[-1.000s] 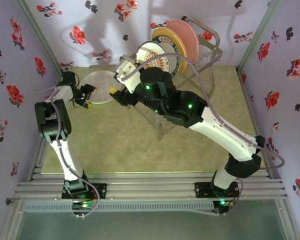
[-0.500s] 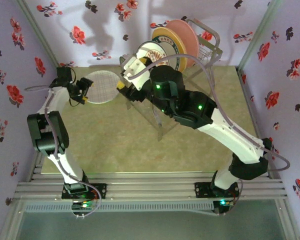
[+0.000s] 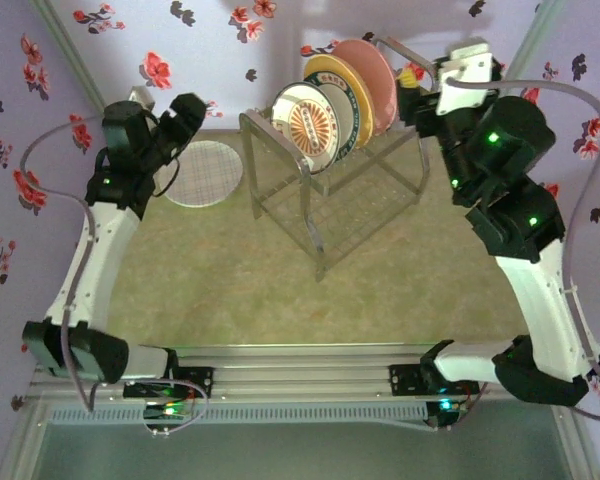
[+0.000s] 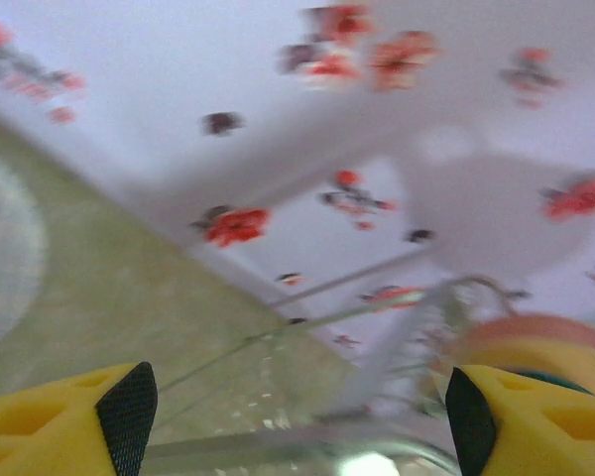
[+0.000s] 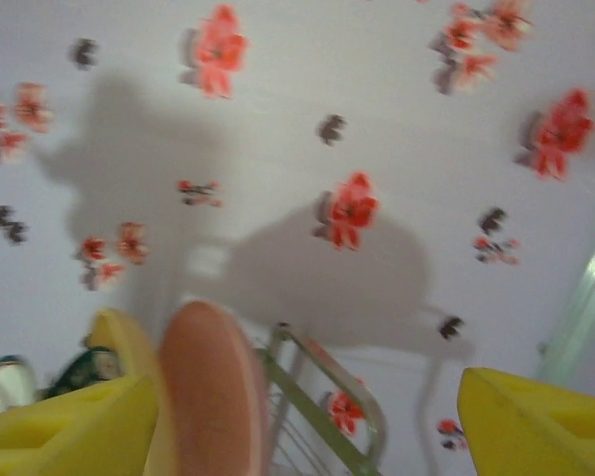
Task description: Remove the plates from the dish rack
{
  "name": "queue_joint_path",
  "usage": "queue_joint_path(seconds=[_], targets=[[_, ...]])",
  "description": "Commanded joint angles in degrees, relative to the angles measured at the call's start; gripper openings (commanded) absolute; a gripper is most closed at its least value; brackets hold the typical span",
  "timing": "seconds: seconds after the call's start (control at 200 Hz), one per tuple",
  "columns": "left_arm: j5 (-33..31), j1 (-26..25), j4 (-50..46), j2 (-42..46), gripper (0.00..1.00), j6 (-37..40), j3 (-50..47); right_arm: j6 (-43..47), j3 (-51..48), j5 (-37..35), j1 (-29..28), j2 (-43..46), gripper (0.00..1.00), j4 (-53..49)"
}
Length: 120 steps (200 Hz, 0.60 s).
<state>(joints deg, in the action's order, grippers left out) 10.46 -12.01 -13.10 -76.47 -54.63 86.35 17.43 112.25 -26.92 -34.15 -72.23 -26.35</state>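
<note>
Four plates [image 3: 332, 100] upright in dish rack [image 3: 352, 205] — grid plate [image 3: 208, 172] flat on table [image 3: 280, 295]

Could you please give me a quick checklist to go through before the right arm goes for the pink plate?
1. Right jaws open, empty: ok.
2. Pink plate centred between them: not ok, it sits off to one side in the wrist view.
3. Pink plate upright in the rack: ok.
4. Left jaws open, empty: ok.
5. Grid plate flat on the table, outside the rack: ok.
</note>
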Motion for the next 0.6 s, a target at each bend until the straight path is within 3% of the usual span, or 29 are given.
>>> queue_joint_path(seconds=[0.0, 0.12, 0.29, 0.595], targets=[[-1.05, -5.4, 14.2, 4.46, 0.81, 7.54, -0.94, -7.94, -3.24, 7.31, 5.1, -1.81, 0.8, -3.92], [-0.93, -11.9, 21.56, 6.66, 0.81, 10.36, -2.29, -9.31, -4.73, 11.89, 8.43, -3.19, 0.79, -4.55], [-0.82, -18.58, 21.65, 6.73, 0.81, 13.65, -0.17, -11.19, -3.47, 17.44, 12.43, -7.21, 0.74, -5.4], [-0.78, -23.41, 20.71, 6.59, 0.81, 16.85, 1.8, -12.08, -0.28, 21.86, 15.87, -13.85, 0.66, -5.74]])
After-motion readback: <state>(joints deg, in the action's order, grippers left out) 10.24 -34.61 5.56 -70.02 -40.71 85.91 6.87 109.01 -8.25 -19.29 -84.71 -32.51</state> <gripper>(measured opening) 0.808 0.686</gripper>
